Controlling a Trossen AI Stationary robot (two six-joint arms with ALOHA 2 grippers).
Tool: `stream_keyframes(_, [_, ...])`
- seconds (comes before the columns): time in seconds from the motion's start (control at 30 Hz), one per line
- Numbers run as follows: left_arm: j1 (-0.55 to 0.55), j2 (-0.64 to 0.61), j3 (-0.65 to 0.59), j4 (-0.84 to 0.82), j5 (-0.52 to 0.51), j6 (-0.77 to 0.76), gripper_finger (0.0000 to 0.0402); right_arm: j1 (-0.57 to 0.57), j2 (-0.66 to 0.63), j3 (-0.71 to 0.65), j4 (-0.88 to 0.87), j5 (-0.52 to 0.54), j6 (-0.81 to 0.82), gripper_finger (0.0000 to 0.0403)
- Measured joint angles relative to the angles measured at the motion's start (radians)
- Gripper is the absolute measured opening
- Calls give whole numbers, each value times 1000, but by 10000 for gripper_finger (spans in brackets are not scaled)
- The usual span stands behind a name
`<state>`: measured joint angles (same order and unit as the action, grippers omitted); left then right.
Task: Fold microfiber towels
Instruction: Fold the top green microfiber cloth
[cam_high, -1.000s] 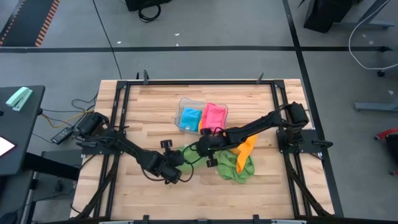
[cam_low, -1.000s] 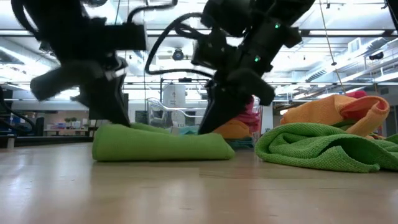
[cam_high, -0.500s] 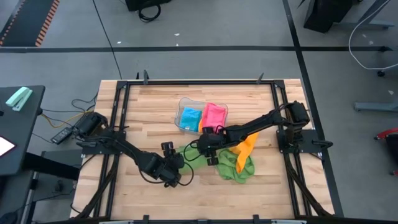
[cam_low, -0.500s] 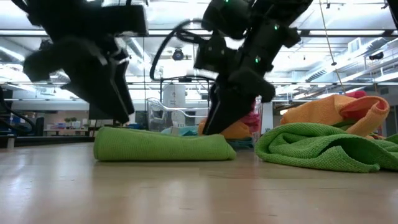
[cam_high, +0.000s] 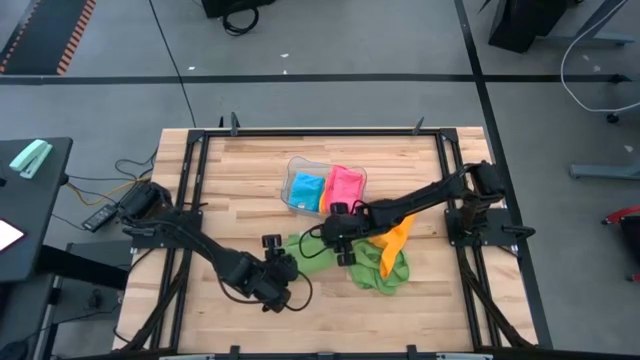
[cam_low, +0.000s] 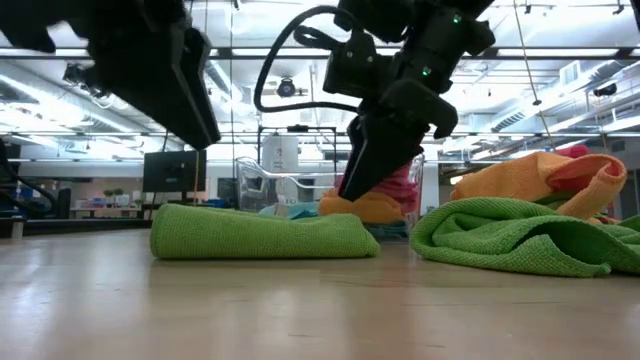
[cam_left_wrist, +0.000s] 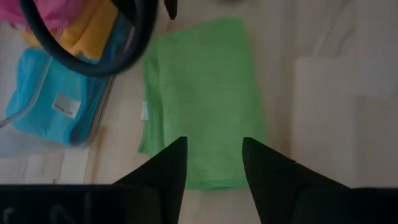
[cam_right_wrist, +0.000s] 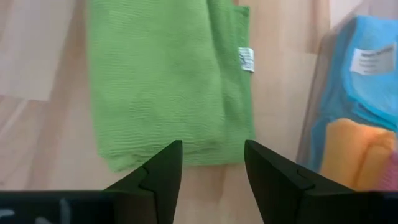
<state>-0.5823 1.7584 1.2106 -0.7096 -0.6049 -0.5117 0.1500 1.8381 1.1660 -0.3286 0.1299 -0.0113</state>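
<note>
The green towel (cam_low: 262, 233) lies folded flat on the table by the tray (cam_high: 297, 165), both the left gripper (cam_left_wrist: 211, 165) and right gripper (cam_right_wrist: 210, 165) hang over it with fingers apart and empty, so next comes probably grabbing another towel (cam_high: 378, 268).

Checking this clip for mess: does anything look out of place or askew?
Nothing stands out. The folded green towel lies flat; an unfolded green towel and orange towel wait in a heap beside it.
</note>
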Motion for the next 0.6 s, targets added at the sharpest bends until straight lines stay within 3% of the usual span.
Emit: stream_keyframes(0.6, [-18, 0, 8, 37, 10, -22, 145, 99, -75, -1, 28, 52, -37, 182])
